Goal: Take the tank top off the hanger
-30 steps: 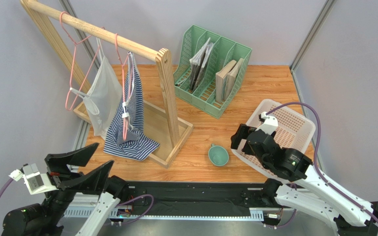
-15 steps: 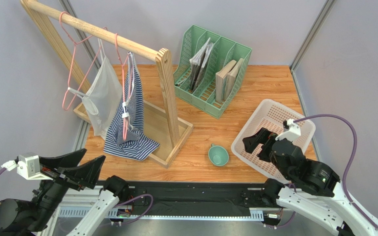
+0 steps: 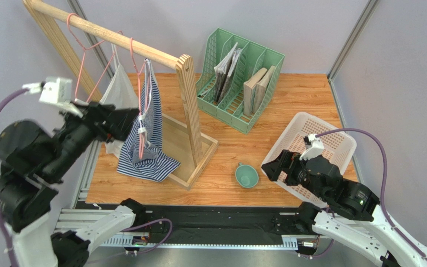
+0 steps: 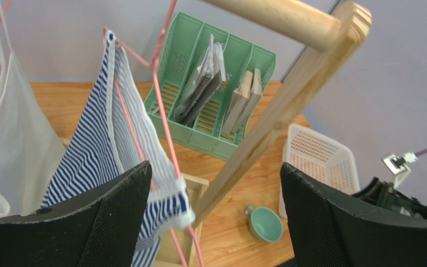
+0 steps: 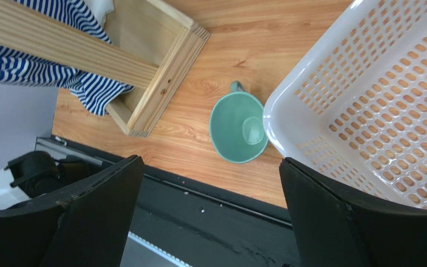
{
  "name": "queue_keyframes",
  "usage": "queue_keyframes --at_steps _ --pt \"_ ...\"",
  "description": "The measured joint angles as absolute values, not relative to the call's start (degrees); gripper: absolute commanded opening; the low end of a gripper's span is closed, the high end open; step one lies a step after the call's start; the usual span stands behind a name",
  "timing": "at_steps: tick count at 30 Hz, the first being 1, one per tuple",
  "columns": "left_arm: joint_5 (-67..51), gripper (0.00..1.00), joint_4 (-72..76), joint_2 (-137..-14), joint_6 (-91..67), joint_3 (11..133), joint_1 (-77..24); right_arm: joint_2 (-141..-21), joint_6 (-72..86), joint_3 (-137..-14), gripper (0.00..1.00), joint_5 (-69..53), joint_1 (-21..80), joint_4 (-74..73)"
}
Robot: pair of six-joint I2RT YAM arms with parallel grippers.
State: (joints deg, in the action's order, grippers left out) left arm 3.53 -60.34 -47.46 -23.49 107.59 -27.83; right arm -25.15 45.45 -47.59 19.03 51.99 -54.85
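Observation:
A blue-and-white striped tank top (image 3: 150,153) hangs on a pink wire hanger (image 3: 141,105) from the wooden rail (image 3: 110,36); its hem pools on the rack's base. My left gripper (image 3: 125,120) is raised just left of it and open. In the left wrist view the striped tank top (image 4: 96,150) and the pink hanger (image 4: 163,119) lie in front of the left fingers, and the left gripper (image 4: 213,166) holds nothing. My right gripper (image 3: 280,168) is open and empty over the table's near edge; its wrist view shows the right gripper (image 5: 210,161) above the black rail.
A white garment (image 3: 119,92) hangs on a second pink hanger, left of the striped one. The rack's wooden post (image 3: 190,105) stands right of the clothes. A teal cup (image 3: 246,176), a white basket (image 3: 332,142) and a green file organiser (image 3: 238,78) occupy the right side.
My left arm has swung up from the near left corner to the hanging clothes. The right gripper has shifted slightly towards the table's near edge.

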Motion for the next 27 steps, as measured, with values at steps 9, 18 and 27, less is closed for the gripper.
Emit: queue_keyframes --at_steps 9,18,27 --pt "11.9 0.63 -63.8 -67.6 -18.0 121.1 -27.8 -24.0 44.0 -47.6 1.0 13.7 52.0 -53.9" --pt "18.0 0.44 -64.9 -70.3 -16.2 116.6 -27.8 -22.1 43.1 -47.6 1.0 13.3 52.0 -54.0" --pt "20.1 0.22 -63.2 -69.1 -16.1 111.1 -27.8 -22.0 42.6 -47.6 1.0 13.4 52.0 -54.0"
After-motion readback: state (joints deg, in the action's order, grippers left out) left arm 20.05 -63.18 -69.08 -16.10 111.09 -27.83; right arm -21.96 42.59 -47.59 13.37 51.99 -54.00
